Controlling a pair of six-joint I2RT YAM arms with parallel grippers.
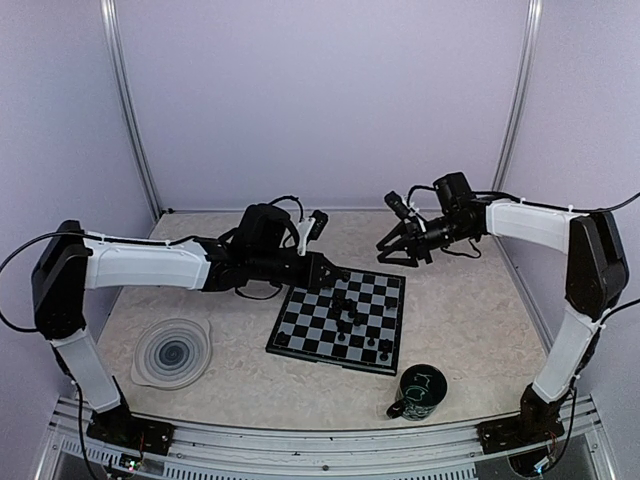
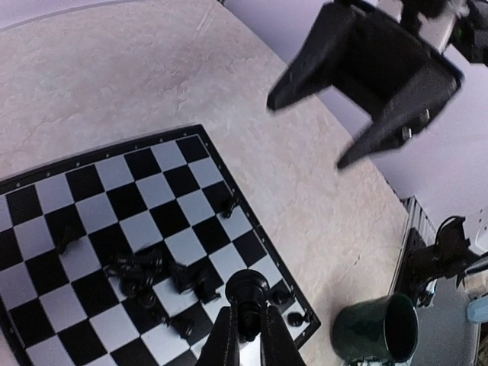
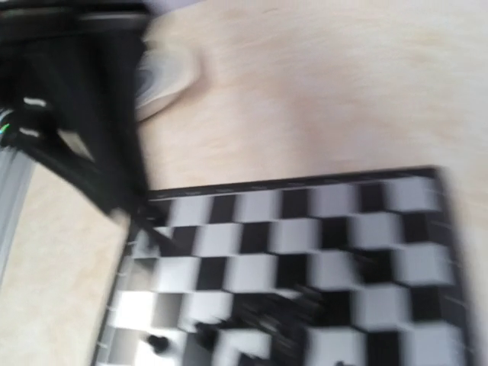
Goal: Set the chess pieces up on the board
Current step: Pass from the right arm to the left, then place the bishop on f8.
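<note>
A: Looking at your board (image 1: pixel 340 320): it lies flat on the table (image 1: pixel 250 390).
B: Grippers?
A: Your right gripper (image 1: pixel 405 248) hangs spread beyond the far edge. Your left gripper (image 2: pixel 248 319) pinches one chess piece (image 2: pixel 248 290). The other chess pieces (image 1: pixel 350 312) cluster mid-board.

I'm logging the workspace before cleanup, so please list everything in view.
board: one, black and light grey, mid-table.
chess pieces: several, black, mostly clustered mid-board; count unclear.
held piece: one, black, at the board's edge.
mug: one, dark green, off the board's near right corner.
plate: one, grey spiral, left of the board.
table: one, beige, under everything.
left tool: one, black, shut on the held piece.
right tool: one, black, open, beyond the board's far side.
</note>
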